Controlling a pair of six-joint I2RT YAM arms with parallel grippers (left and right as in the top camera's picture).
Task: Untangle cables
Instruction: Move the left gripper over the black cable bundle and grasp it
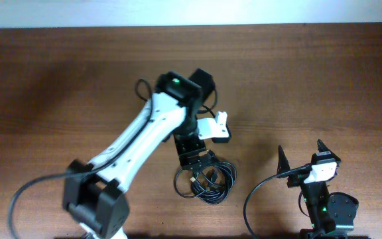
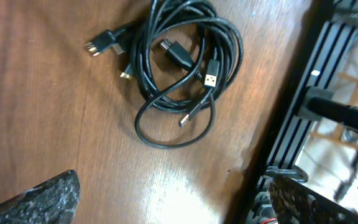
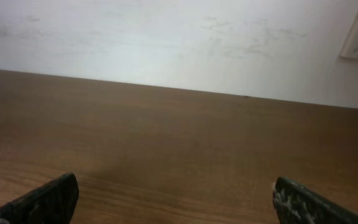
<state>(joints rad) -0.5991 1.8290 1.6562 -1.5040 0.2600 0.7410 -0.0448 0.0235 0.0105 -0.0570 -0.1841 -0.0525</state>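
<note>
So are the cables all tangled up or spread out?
Tangled up: the cables lie in one coiled bundle, loops crossing each other.

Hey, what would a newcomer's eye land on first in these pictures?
The tangled coil of black cables lies on the brown wooden table, near its front middle. The left gripper hovers open at its edge. The right gripper sits open at the front right, holding nothing.

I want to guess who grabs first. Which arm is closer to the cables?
Left. The left end effector is right at the edge of the cables, open. The right end effector sits off to the side, clearly apart from them.
</note>
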